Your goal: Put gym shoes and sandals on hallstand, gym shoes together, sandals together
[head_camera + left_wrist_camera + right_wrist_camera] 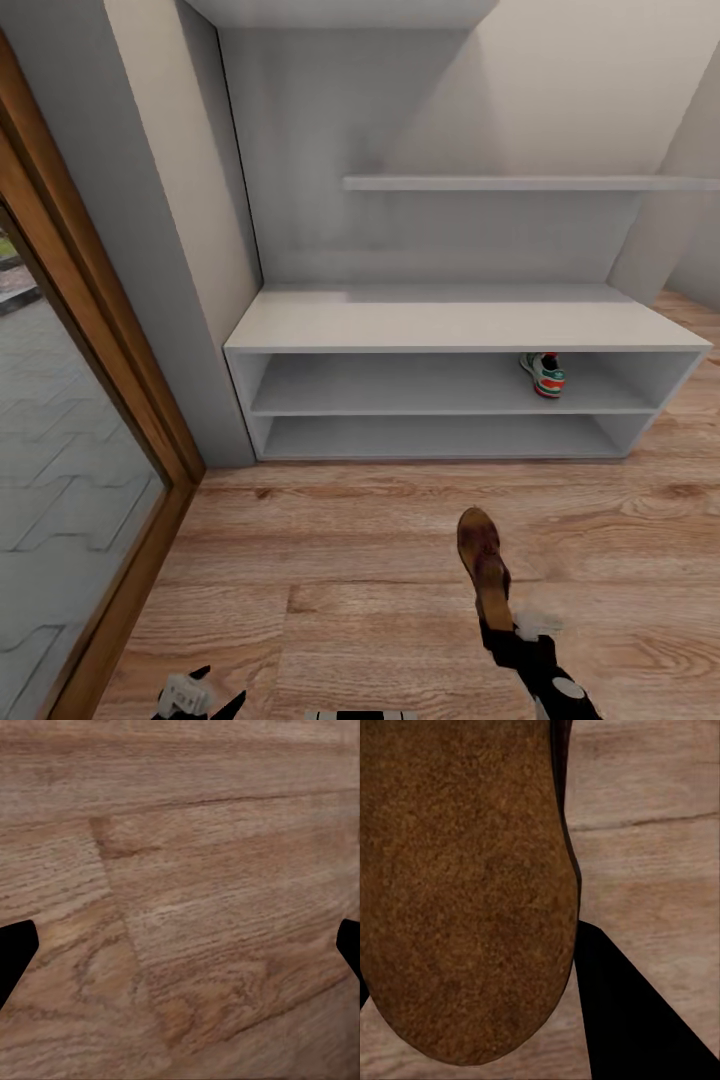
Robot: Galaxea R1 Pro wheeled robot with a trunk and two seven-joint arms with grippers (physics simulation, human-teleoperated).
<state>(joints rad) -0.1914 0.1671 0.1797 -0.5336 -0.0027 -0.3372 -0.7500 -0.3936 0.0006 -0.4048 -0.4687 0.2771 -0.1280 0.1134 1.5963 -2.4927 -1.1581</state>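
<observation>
**Q:** Jaws first, what's each one doing?

**A:** Right gripper [505, 628] is clamped on the heel end of a sandal [484, 560], holding it out over the floor [330, 540] with the toe pointing toward the rack [460, 325]. On the right wrist cam the brown sandal [465, 885] sits right up against the lens, with a dark finger [637, 1020] beside it. Left gripper [200, 695] is down at the bottom edge of the head view; on its own cam the fingertips [15, 952] sit wide apart with just planks [187, 885] between them, so spread and holding nothing.

**Q:** And the shoes?

**A:** One gym shoe [543, 375] is already on the rack's upper open shelf, toward the right end, in under the bench top. Rack sits against the wall, stepped shelves [520, 183] above it, wood door frame [110, 340] off to the left.
</observation>
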